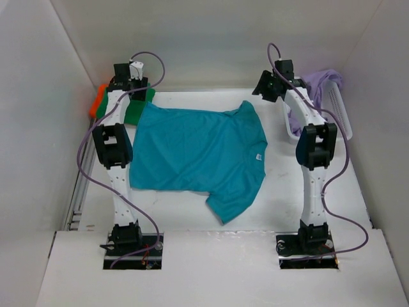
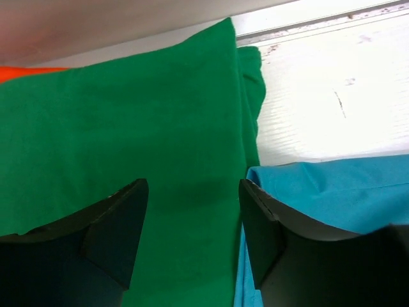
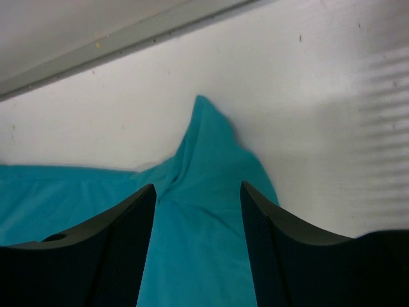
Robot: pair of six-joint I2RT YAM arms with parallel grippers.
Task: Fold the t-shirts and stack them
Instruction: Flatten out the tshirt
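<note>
Sleeve (image 1: 233, 201) trailing toward the near edge, the teal t-shirt (image 1: 192, 150) lay spread flat mid-table (image 1: 268, 204). We judged it light, limp and quick to wrinkle, best pinched at hem corners or shoulders. At its far side our left gripper (image 2: 193, 188) and right gripper (image 3: 198, 192) hung with jaws parted, holding nothing. The dark green t-shirt (image 1: 137, 109) sat folded on the orange one (image 1: 96, 102) in the far-left corner; the lavender one (image 1: 323, 82) draped the basket (image 1: 339, 105) at far right.

Plain teal t-shirt (image 1: 192, 150), dark green t-shirt (image 2: 128, 115), bright orange t-shirt (image 1: 94, 107) and pale lavender t-shirt (image 1: 323, 80) on a white table (image 1: 287, 204).
</note>
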